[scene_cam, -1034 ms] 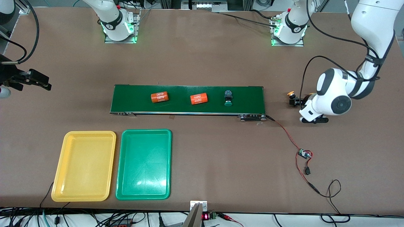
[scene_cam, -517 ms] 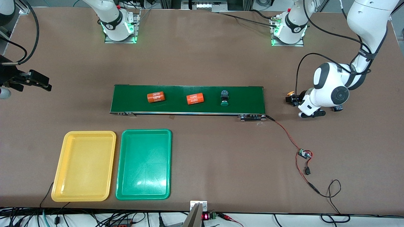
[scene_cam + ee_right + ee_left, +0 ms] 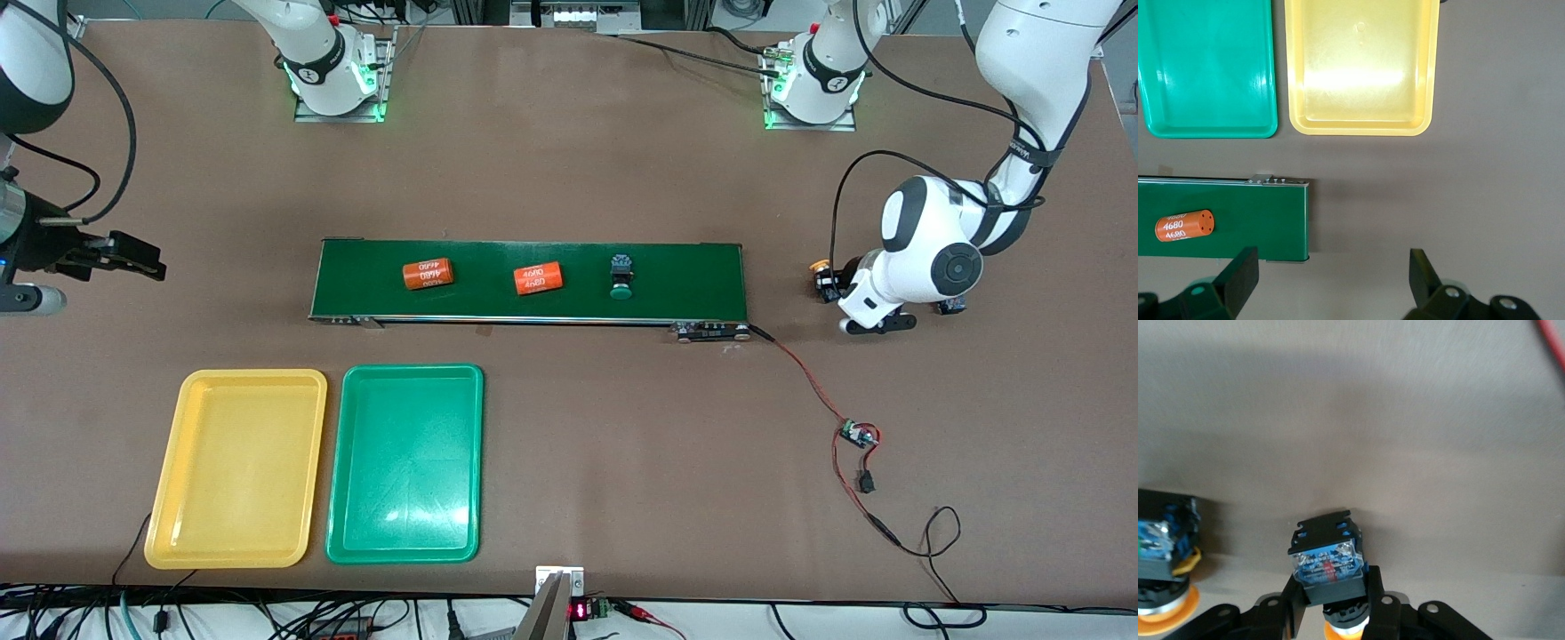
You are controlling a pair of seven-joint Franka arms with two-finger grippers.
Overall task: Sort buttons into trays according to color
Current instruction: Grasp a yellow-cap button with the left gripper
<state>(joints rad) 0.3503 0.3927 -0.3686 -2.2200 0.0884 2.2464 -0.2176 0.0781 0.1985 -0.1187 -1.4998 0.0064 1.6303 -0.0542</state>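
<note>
Nearest the front camera lie the yellow tray (image 3: pixel 236 468) and green tray (image 3: pixel 405 463), both bare, ahead of the wide-open right tool (image 3: pixel 1331 277); on the conveyor belt (image 3: pixel 693 276) two orange cylinders (image 3: pixel 428 274) read "4680", beside a green-capped button (image 3: pixel 621 276); the left tool (image 3: pixel 1333 613) grips a yellow-capped button (image 3: pixel 1328 563), another yellow-capped button (image 3: pixel 1161 563) just beside it on the worktop (image 3: pixel 569 178).

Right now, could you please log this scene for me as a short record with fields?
left gripper: low over the table at the left arm's end, fingers closed on a yellow-capped button
second yellow-capped button: on the table beside the held one
green-capped button: on the conveyor belt, with two orange cylinders
right gripper: open, holding nothing, above the bare table off the belt's end on the right arm's side
yellow tray: holds no buttons
green tray: holds no buttons, beside the yellow one
</note>
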